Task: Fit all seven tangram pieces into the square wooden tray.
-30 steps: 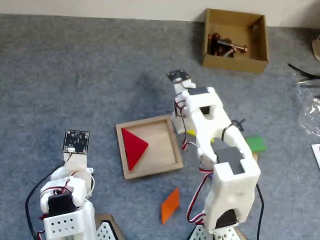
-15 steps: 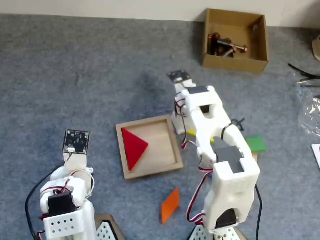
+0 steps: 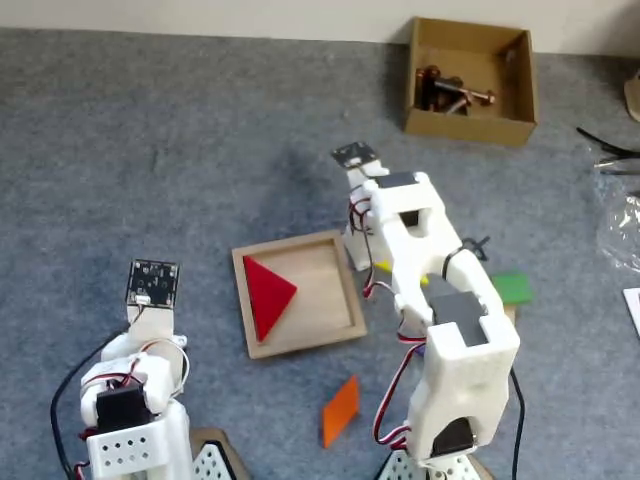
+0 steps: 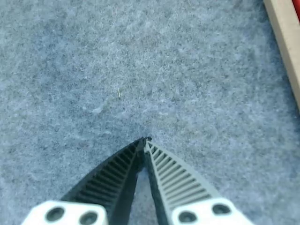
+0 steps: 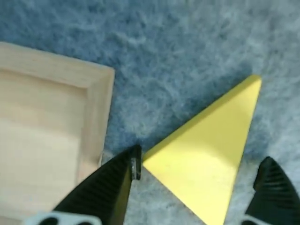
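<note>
Your right gripper stands spread, one finger on either side of the yellow triangle, which lies flat on the carpet just beside the tray and outside its rim. Your left gripper is pressed together with nothing in it, low over bare carpet near the tray's edge. One red triangle lies in the tray on the left arm's side, while the orange piece and green piece lie outside on the carpet.
</note>
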You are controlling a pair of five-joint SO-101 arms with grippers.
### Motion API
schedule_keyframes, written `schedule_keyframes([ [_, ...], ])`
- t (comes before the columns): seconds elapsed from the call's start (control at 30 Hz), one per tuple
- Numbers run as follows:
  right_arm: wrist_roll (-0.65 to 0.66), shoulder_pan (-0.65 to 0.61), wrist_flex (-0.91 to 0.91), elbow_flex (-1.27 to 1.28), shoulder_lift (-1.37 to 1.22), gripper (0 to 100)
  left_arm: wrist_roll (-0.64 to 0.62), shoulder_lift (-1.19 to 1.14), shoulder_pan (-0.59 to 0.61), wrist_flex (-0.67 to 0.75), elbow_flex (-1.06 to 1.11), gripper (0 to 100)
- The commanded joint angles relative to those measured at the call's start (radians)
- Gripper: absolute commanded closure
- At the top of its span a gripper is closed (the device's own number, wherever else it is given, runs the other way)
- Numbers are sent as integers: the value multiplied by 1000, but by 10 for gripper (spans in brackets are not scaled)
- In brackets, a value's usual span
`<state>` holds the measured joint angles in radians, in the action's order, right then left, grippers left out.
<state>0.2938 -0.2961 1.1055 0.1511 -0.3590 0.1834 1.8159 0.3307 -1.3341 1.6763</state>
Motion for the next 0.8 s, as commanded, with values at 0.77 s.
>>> schedule_keyframes([
  [0.77, 11, -4, -35, -1, 4, 800, -5, 5, 16, -5, 19, 995],
])
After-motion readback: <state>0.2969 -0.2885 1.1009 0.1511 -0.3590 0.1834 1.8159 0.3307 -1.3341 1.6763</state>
